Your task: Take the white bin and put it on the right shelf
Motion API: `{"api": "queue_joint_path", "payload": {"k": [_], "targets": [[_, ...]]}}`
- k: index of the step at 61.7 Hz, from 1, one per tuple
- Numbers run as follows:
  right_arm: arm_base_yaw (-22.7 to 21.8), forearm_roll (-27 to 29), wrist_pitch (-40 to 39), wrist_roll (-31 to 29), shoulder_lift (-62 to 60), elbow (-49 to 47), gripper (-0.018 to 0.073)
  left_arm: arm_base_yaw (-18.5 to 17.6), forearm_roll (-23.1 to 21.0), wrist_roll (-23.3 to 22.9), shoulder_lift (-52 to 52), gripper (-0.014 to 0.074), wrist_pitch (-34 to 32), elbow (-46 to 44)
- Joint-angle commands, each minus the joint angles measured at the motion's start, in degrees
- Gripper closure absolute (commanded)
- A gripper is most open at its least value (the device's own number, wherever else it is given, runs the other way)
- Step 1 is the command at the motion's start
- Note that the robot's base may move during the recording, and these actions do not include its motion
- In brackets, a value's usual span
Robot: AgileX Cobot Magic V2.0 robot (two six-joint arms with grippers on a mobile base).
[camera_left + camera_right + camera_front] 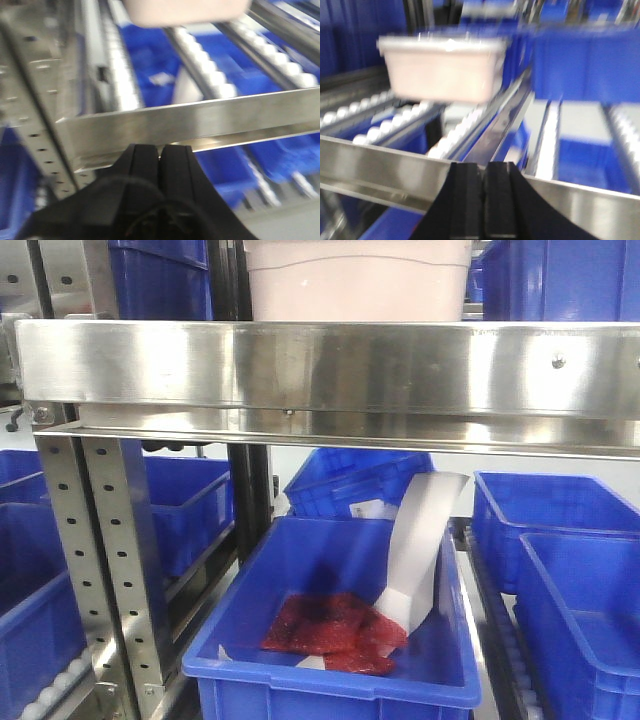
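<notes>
The white bin is a pale pinkish tub standing on the rollers of the steel shelf, behind its wide front rail. Only its lower part shows in the front view. In the left wrist view the bin is at the top edge, beyond the rail, and my left gripper is shut and empty just in front of that rail. The right wrist view shows the whole bin with its lid, up and to the left. My right gripper is shut and empty before the rail.
Below the shelf sits a blue crate holding red packets and a white paper strip. More blue crates stand right, left and behind. Perforated steel uprights rise at the left. White roller tracks run back across the shelf.
</notes>
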Motion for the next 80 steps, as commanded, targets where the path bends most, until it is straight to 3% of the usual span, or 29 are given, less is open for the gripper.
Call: {"api": "queue_joint_path", "payload": {"k": [1,13,24,68,73,80], "targets": [[-0.02,1.70,-5.61,-0.03,-4.08,0.02,0.0492,-0.28,-1.94,1.05,-6.29,0.0714,-9.92,4.78],[-0.02,1.80,-6.90,-0.03,-10.15,0.25,0.0492,-0.28,-1.94,3.61,-19.72,0.0715,-15.70,14.89],[-0.02,1.80,-8.26,-0.03,-10.40,0.25,0.0492,-0.28,-1.94,3.61,-26.51,0.0715,-16.95,17.10],[-0.02,1.80,-8.01,-0.03,-10.40,0.25,0.0492,-0.28,-2.98,3.61,-27.54,0.0714,-16.61,17.10],[-0.02,1.80,-7.95,-0.03,-10.40,0.25,0.0492,-0.28,1.71,-2.57,-28.11,0.0714,-16.67,17.63],[-0.02,1.80,-7.95,-0.03,-10.40,0.25,0.0492,-0.40,20.36,-23.42,-30.97,0.0713,-16.93,19.71]]}}
